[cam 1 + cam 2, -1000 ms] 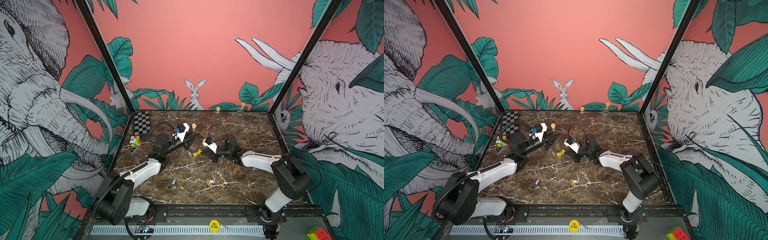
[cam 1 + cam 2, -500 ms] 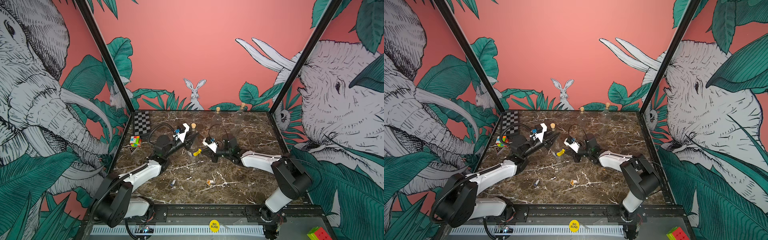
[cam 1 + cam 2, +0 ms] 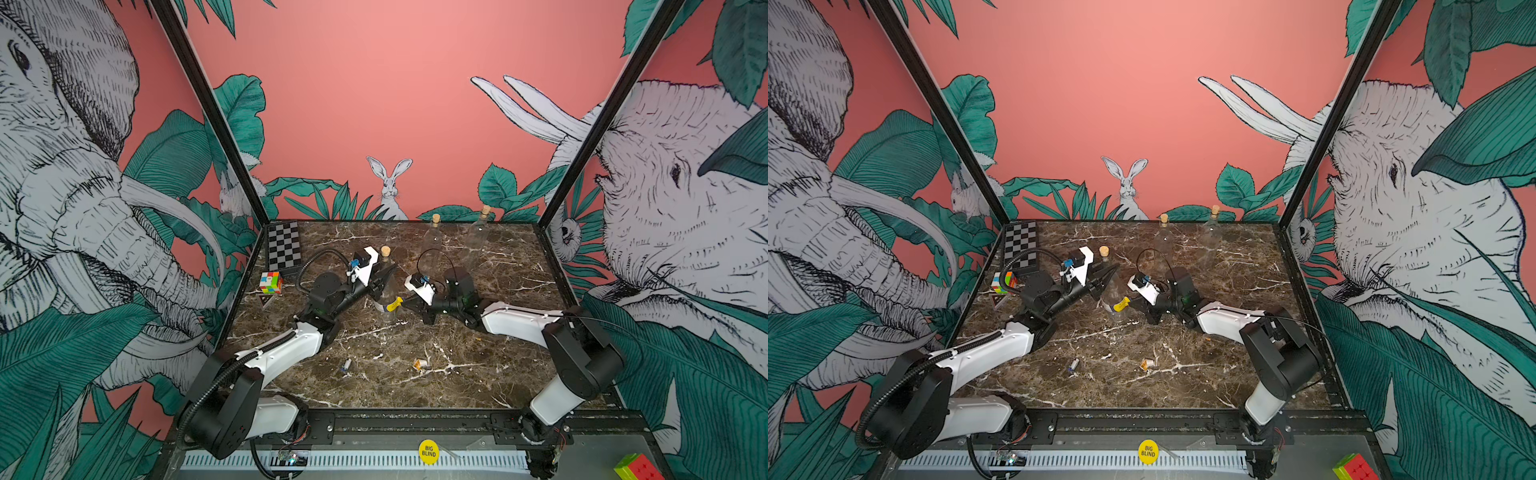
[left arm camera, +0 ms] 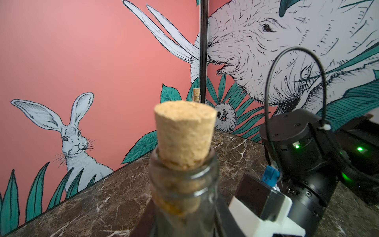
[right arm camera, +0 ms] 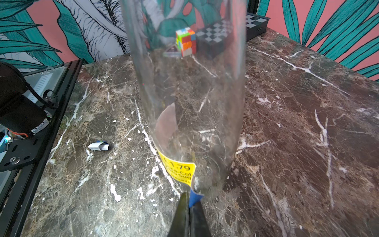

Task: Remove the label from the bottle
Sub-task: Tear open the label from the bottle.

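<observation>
Hardly any shift: bottle upright, cork upward, label in right jaws.

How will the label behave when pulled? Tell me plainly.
Floppy, probably: the label curls away from the bottle where the right pincer pinches its corner. Likely sticky and apt to tear: most of it clings to the glass. The tall bottle may tip under the pull unless the left pincer steadies it.

A robotics lab test cell: black metal frame posts, printed jungle-mural walls, brown marble tabletop, two bench-mounted white-and-black robot arms.
</observation>
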Robot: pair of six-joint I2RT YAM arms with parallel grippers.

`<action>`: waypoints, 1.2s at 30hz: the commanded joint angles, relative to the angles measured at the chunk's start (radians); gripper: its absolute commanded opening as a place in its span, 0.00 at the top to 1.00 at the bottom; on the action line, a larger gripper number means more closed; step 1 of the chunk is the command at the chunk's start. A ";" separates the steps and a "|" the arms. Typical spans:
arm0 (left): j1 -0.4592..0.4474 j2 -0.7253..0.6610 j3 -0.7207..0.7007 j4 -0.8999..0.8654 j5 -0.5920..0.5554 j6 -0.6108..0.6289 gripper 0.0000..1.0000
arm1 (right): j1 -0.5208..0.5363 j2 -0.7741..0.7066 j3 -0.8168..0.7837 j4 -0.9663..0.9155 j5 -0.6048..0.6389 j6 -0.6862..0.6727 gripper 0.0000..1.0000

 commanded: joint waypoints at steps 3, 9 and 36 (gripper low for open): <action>-0.007 0.027 -0.049 -0.244 -0.120 0.061 1.00 | 0.003 -0.024 -0.012 -0.011 -0.006 0.006 1.00; -0.032 0.021 -0.046 -0.259 -0.179 0.076 1.00 | 0.003 -0.024 -0.016 -0.006 -0.003 0.006 1.00; -0.113 0.030 -0.068 -0.226 -0.374 0.058 1.00 | 0.003 -0.029 -0.039 0.008 0.012 0.005 1.00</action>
